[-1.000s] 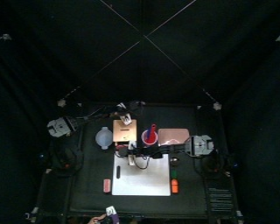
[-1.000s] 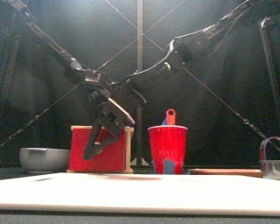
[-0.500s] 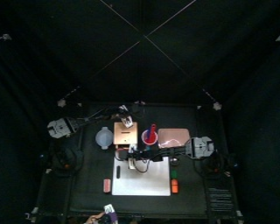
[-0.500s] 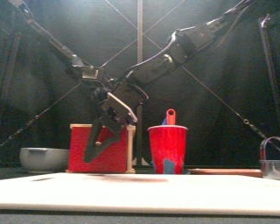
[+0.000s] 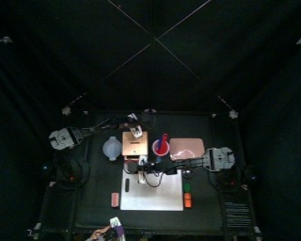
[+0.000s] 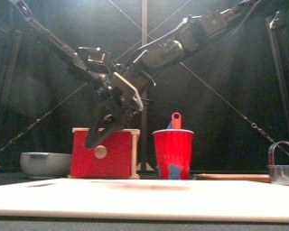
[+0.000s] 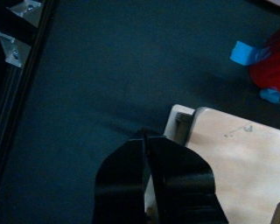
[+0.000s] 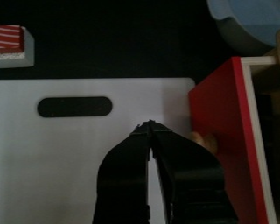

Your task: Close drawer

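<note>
The top view looks straight down from far up; the front view looks level across the table, close — both share the cabinet [image 5: 134,142] [image 6: 106,153]. Each wrist view hangs near it, probably angled downward.

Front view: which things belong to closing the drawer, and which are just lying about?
Job: drawer cabinet, right gripper, left gripper.
Lying about: red cup, grey bowl, white board.
</note>
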